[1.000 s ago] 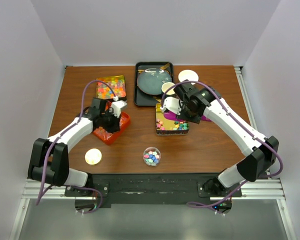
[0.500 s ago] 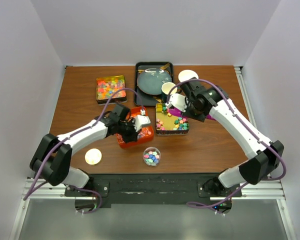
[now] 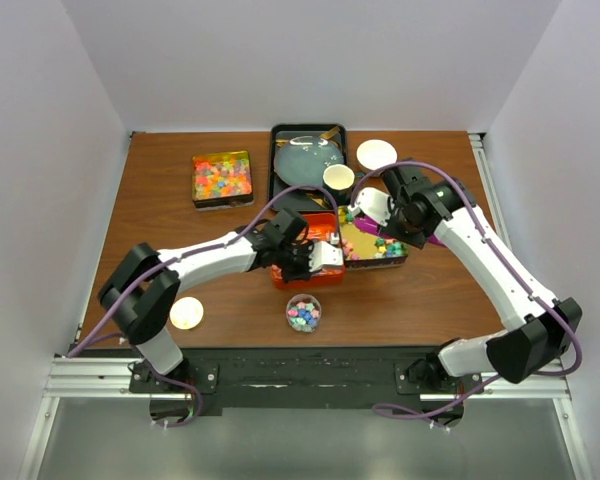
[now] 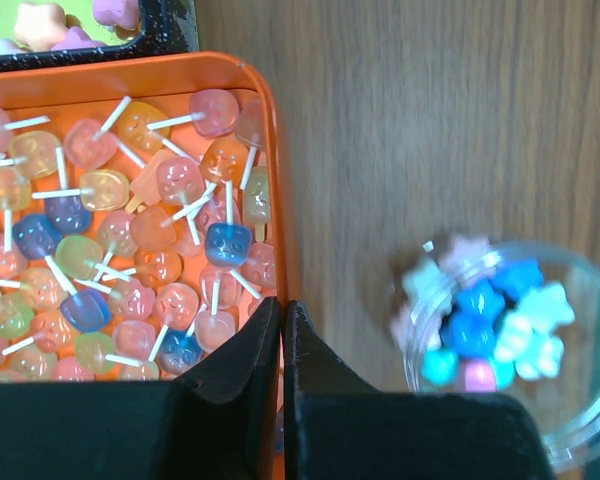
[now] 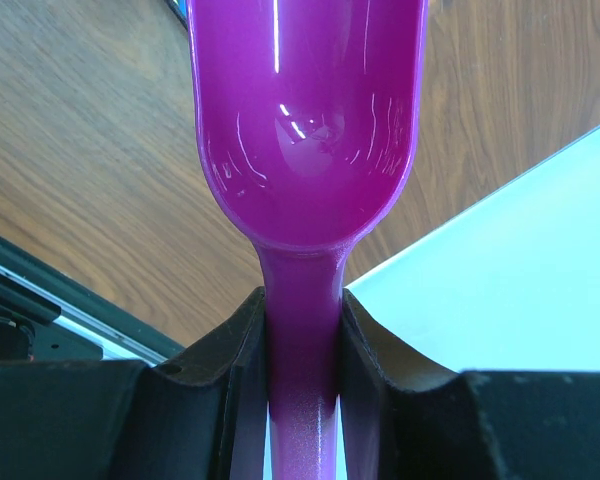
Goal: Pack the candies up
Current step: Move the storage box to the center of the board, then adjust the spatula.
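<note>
1. Two grips are closed hard. The left gripper (image 4: 282,325) has its jaws pinched on the thin rim of the shallow orange metal tin (image 4: 276,180). The right gripper (image 5: 301,310) is clamped around the handle of the glossy purple plastic scoop (image 5: 305,150), whose bowl looks empty.
2. Candies sit in several places: pastel lollipop sweets (image 4: 130,250) fill the orange tin, pastel lumps (image 3: 380,245) lie in the black rectangular tray (image 4: 175,25), and orange-red-yellow gummies (image 3: 222,177) are in a square tin far left. A few star-shaped pieces are already in the small clear round jar (image 4: 590,430).
3. Likely trouble: a pinch on one rim edge gives little hold, so the tin could tilt or slip and spill sweets onto the table.
4. The jar stands just beside the tin's near corner; a sideways push could knock it over.
5. Both wrists work close together over adjoining trays, so a crossing move risks a collision.
6. Behind them, a dark mug (image 3: 338,177) and a dark tray (image 3: 278,195) with a grey plate crowd the far side.
</note>
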{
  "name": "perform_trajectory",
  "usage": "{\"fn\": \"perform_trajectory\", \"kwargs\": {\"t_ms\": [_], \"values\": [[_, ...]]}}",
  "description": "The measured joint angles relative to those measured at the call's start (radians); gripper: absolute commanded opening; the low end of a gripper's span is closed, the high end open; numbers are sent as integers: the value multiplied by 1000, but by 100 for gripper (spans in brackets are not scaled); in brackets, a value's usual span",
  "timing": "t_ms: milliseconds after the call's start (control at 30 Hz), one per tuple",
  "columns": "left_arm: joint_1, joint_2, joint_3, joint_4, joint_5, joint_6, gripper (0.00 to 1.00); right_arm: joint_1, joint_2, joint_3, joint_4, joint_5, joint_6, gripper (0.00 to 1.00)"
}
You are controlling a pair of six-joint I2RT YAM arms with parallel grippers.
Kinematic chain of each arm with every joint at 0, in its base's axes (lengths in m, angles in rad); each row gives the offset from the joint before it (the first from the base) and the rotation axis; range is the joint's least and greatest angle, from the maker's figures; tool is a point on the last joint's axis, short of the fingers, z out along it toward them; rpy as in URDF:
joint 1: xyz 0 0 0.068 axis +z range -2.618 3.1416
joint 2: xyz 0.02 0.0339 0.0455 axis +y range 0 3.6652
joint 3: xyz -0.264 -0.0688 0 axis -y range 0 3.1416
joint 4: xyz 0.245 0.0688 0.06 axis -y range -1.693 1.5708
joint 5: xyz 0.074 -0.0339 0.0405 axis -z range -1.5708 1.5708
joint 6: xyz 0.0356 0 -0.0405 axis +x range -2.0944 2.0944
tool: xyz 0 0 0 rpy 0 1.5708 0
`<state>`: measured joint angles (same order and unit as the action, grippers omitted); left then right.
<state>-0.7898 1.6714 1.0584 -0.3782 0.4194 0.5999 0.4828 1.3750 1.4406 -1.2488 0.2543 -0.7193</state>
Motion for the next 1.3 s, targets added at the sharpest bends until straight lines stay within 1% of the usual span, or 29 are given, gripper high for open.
{"fn": "perform_trajectory", "kwargs": {"t_ms": [33, 100, 133, 200, 233, 300, 333, 433, 500, 567, 667, 733, 800, 867, 933, 1100, 1200, 1233, 1300], "values": [[-11, 14, 15, 5, -3, 5, 20, -1, -5, -5, 0, 0, 0, 0], [-30, 36, 35, 24, -8, 7, 31, -2, -13, -10, -3, 0, -1, 0], [-37, 44, 35, 26, -12, 4, 41, -3, -15, -12, -2, -1, -3, 0], [-44, 50, 27, 23, -22, -8, 50, -5, -23, -23, 3, -2, -9, 0], [-47, 43, 15, 17, -26, -19, 56, -6, -27, -30, 5, -2, -14, 0], [-43, 0, -15, 9, -33, -56, 62, -6, -45, -61, 20, -9, -30, 0], [-34, -38, -32, 4, -30, -73, 67, -6, -58, -79, 28, -14, -42, 0], [35, -199, -60, 6, 8, -153, 73, -8, -109, -137, 55, -63, -82, 0], [120, -305, -60, 41, 61, -226, 75, -8, -133, -151, 60, -106, -110, 0], [196, -373, -59, 86, 110, -286, 76, -8, -142, -152, 75, -146, -132, 0], [287, -394, -57, 153, 212, -395, 77, -8, -128, -138, 99, -235, -162, 0], [328, -357, -61, 203, 295, -484, 78, -8, -95, -103, 98, -290, -172, 0], [369, -304, -80, 286, 377, -595, 79, -4, -48, -53, 108, -332, -182, 0], [414, -239, -105, 384, 455, -718, 81, 5, 7, -3, 129, -355, -193, 0], [444, -175, -109, 463, 507, -809, 80, 16, 53, 32, 145, -359, -205, 0], [460, -32, -109, 671, 611, -1010, 79, 43, 189, 100, 174, -351, -227, 0], [459, 39, -94, 776, 658, -1103, 74, 51, 249, 110, 197, -352, -238, 0], [459, 66, -82, 800, 668, -1129, 68, 52, 260, 111, 202, -353, -241, 0], [459, 117, -51, 842, 687, -1169, 61, 56, 275, 116, 209, -354, -244, 0]]}}
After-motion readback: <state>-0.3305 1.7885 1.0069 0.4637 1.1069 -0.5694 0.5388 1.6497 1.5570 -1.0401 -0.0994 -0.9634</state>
